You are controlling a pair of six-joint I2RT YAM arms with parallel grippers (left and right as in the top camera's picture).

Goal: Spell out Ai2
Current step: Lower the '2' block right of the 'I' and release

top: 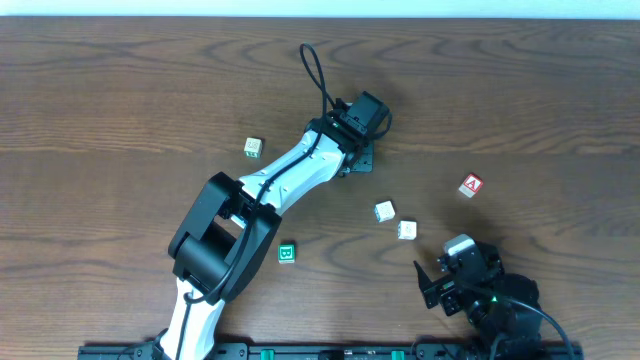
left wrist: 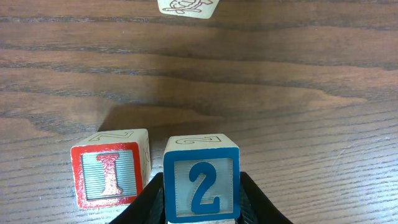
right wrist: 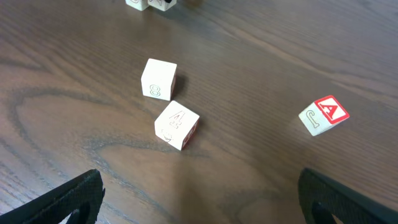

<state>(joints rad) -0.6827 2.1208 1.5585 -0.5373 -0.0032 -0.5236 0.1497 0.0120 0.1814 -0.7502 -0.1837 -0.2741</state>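
In the left wrist view my left gripper (left wrist: pixel 201 202) is shut on a blue "2" block (left wrist: pixel 201 186) that stands on the table, a finger on each side. A red "I" block (left wrist: pixel 111 175) stands right beside it on the left with a narrow gap between them. In the overhead view the left gripper (top: pixel 356 160) hides both blocks. A red "A" block (top: pixel 471 185) lies alone at the right and also shows in the right wrist view (right wrist: pixel 323 115). My right gripper (top: pixel 440 272) is open and empty near the front edge (right wrist: pixel 199 199).
Two pale blocks, an "8" (top: pixel 384 211) and a "4" (top: pixel 407 230), lie between the arms. A green "B" block (top: pixel 287 253) sits by the left arm's base. Another pale block (top: pixel 253 148) lies to the left. A pale block (left wrist: pixel 186 6) sits ahead of the left gripper.
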